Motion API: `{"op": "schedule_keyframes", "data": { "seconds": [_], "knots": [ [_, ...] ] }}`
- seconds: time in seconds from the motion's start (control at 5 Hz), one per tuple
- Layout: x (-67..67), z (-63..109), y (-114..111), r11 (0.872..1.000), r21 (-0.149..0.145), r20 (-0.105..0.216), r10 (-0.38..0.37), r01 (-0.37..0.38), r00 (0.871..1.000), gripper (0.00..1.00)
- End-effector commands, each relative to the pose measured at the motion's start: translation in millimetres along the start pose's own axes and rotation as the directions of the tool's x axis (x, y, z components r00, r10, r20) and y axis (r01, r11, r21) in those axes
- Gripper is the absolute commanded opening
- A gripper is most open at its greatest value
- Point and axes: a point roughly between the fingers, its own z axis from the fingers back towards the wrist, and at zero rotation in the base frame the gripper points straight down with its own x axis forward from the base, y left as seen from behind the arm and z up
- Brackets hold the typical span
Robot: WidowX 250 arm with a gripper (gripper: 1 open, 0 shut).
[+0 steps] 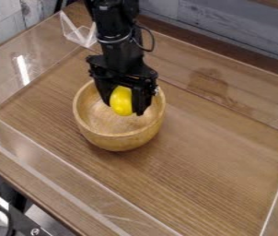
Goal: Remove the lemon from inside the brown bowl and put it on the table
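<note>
The place looks like a robotics lab or similar test setup. A black robot arm [114,32] with exposed joints reaches in from the far side over a bench [209,138] topped in dark brown wood grain. Clear walls [13,60] line the left edge of the bench, and pale panels [246,26] stand behind its far edge. At the lower left, a black cable [0,214] loops beside dark equipment that is too cropped to identify. The room beyond is out of view, so the kind of building cannot be told.
</note>
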Motion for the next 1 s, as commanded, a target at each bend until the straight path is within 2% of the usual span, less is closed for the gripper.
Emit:
{"op": "schedule_keyframes", "data": {
  "seconds": [0.0, 0.8],
  "knots": [
    [13.8, 24.3, -4.0, 1.000, 0.012, 0.093, -0.011, 0.010, 0.996, 0.00],
    [8.2, 33.9, -19.1, 1.000, 0.003, 0.078, -0.028, 0.028, 0.997, 0.00]
  ]
}}
